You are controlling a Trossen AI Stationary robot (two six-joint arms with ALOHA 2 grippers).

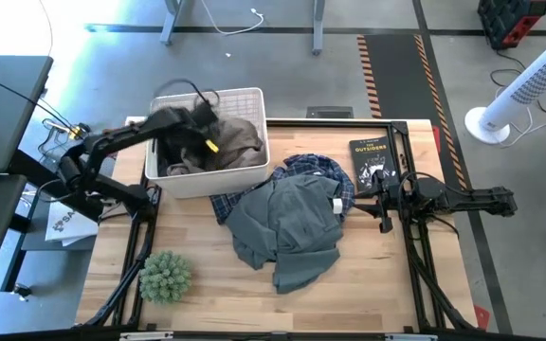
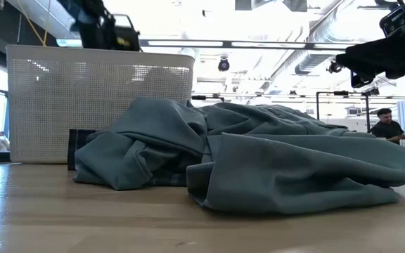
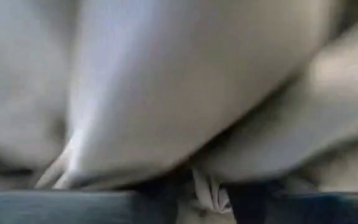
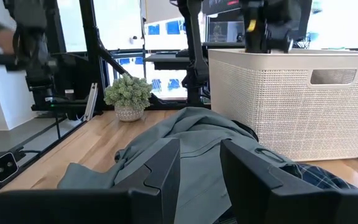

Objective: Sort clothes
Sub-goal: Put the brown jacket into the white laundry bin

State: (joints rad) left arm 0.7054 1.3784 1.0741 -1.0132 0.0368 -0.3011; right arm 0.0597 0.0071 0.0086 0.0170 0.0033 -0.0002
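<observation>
One taupe-brown garment (image 1: 238, 138) lay in the one white basket (image 1: 251, 98), left gripper (image 1: 200, 133) pinching that garment; right gripper (image 4: 199, 163) spread beside the "OUTSIDERS" book (image 1: 372, 158).

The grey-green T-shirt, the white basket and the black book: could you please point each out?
Grey-green T-shirt (image 1: 287, 225), high view, middle of the crumpled cloth.
White basket (image 1: 203, 180), high view, its near wall.
Black book (image 1: 372, 161), high view, its cover.

Desk (image 1: 216, 294) front edge bare, passable except potted plant (image 1: 165, 276) at front-left corner. Grey-green T-shirt (image 1: 287, 232) heaped mid-desk; white basket (image 1: 209, 178) blocks back-left; black book (image 1: 372, 161) back-right.
</observation>
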